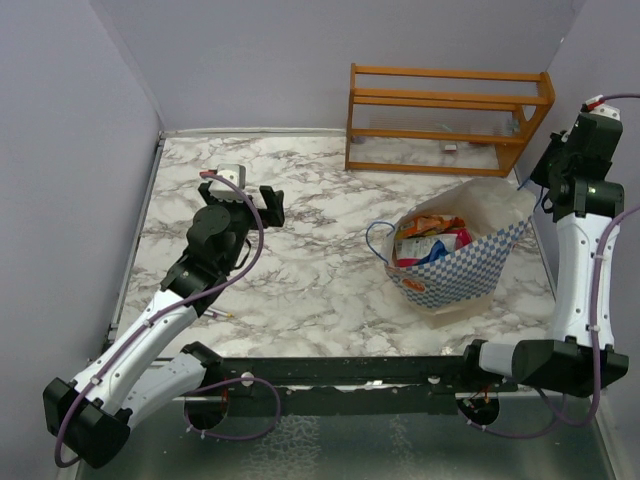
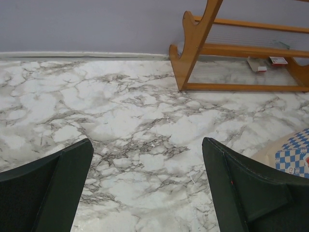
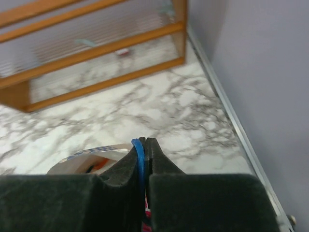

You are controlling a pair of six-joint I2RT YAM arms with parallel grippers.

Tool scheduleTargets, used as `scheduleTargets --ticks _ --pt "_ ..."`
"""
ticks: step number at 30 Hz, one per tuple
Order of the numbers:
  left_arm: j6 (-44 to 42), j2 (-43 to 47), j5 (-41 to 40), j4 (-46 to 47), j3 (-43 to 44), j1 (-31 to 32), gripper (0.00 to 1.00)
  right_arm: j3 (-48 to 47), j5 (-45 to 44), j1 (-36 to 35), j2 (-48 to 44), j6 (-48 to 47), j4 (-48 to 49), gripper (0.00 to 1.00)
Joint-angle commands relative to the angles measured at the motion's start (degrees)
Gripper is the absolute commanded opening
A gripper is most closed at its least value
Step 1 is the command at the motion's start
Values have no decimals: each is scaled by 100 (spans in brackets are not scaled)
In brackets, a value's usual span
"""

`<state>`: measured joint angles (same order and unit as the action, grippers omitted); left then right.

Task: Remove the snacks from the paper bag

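Your right fingers (image 3: pixel 145 145) are clamped on the blue cord handle (image 3: pixel 139 159) of the paper bag (image 1: pixel 470 265); your left fingers (image 2: pixel 147 142) stand apart. The bag sits near the bench's (image 1: pixel 300 290) right edge, snacks (image 1: pixel 432 238) showing. It's likely light and floppy, so lift gently.

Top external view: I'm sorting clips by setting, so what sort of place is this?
Probably a robot test cell, not a home: marble-look table boxed in by plain lilac walls, left arm and right arm bolted at its near edge, a paper bag.
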<state>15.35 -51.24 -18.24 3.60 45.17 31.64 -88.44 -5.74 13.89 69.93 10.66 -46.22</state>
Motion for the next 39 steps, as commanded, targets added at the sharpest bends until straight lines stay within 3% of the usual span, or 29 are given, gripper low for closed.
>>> scheduleTargets --ticks 1,8,11,14,19,22,25,28,39 --pt "115 -157 389 -189 326 32 99 -101 1749 26 -579 -190 1131 1" --pt "-90 -181 519 -174 295 28 99 -951 1568 26 -71 -248 1052 1" --pt "265 -141 398 -816 533 27 99 -1285 1634 26 110 -282 982 1" --pt "822 63 871 -1468 859 27 99 -1621 1850 25 222 -323 931 1" --pt "1443 262 1749 -1746 1254 27 99 -2247 2503 26 482 -219 689 1" --pt "1820 187 2185 -1866 1394 27 99 -1604 3494 26 -29 -8 979 1" --pt "2153 79 2634 -1945 1437 28 99 -386 5293 26 -615 502 1755 1" --pt "2437 24 3104 -1753 1348 28 99 536 6944 17 -800 1620 2768 1" --pt "3191 -283 4439 -346 790 55 99 274 7263 -501 -837 1676 1992 1"
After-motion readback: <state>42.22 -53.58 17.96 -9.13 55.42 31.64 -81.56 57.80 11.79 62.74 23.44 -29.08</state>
